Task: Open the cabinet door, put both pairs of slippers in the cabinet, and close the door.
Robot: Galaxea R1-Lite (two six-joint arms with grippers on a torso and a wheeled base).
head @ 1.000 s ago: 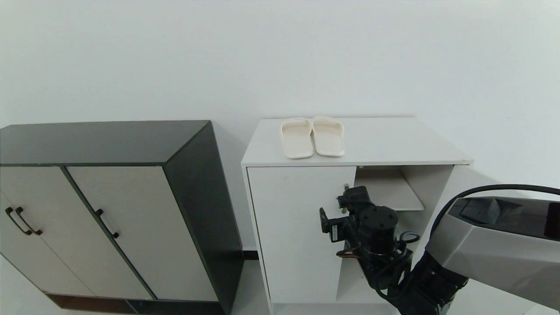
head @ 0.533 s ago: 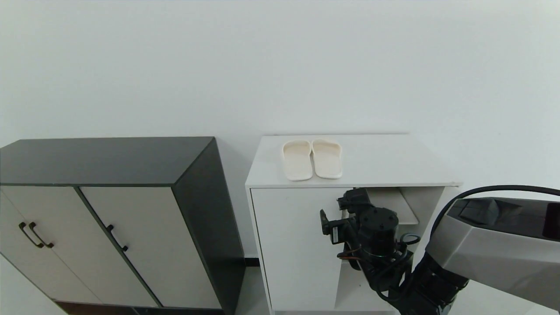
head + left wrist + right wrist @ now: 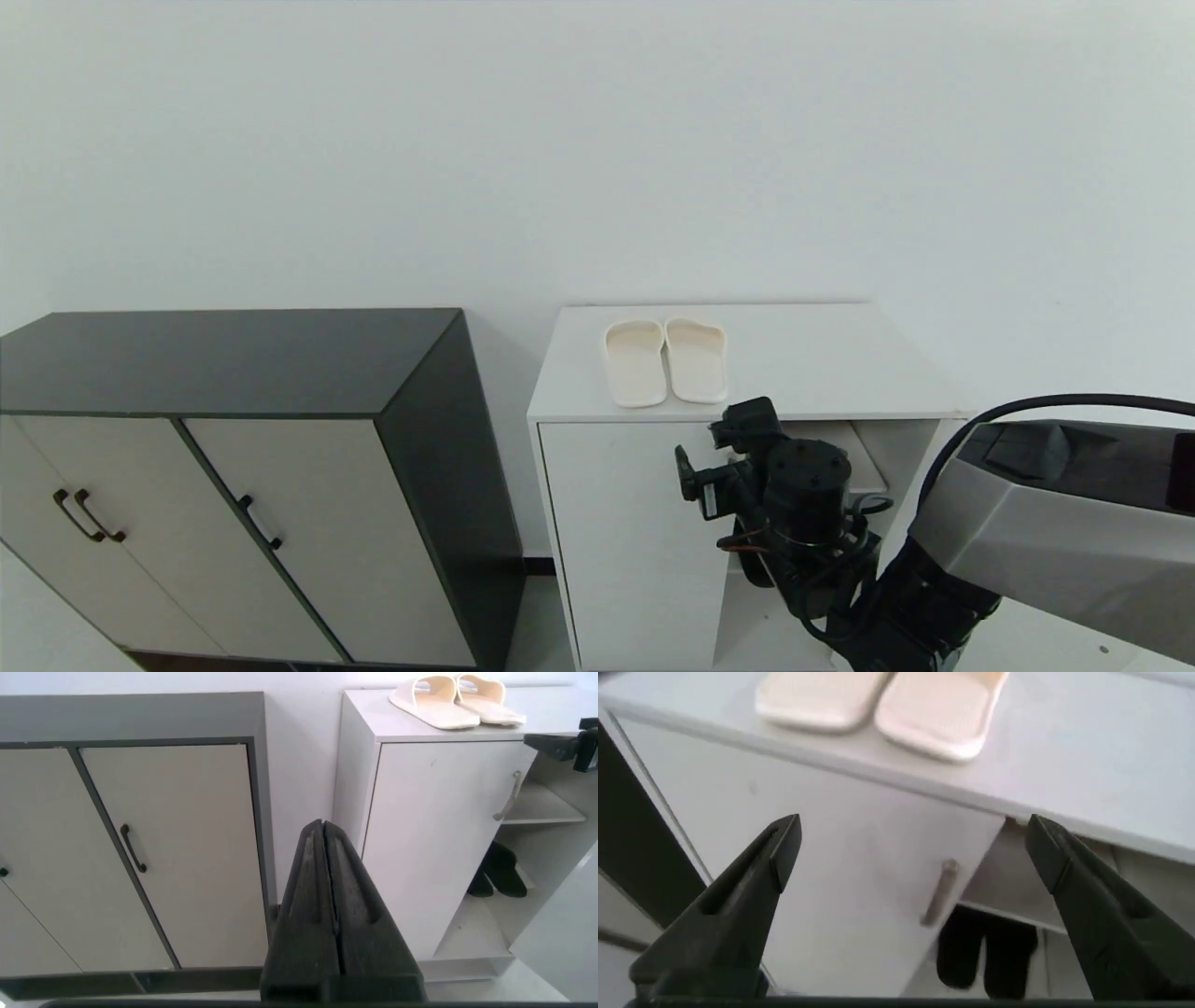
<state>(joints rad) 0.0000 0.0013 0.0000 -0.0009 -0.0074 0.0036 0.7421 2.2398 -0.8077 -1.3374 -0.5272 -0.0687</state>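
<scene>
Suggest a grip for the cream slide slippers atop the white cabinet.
Pinch the cream slide slippers across their outer edges at the near ends, from above: they lie flat, side by side, touching, by the white cabinet's front edge.

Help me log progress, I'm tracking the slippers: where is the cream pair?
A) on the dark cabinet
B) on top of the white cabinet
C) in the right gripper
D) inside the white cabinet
B: the cream pair lies side by side on top of the white cabinet.

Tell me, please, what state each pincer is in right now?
Left pincer: closed, holding nothing.
Right pincer: open, holding nothing.
</scene>
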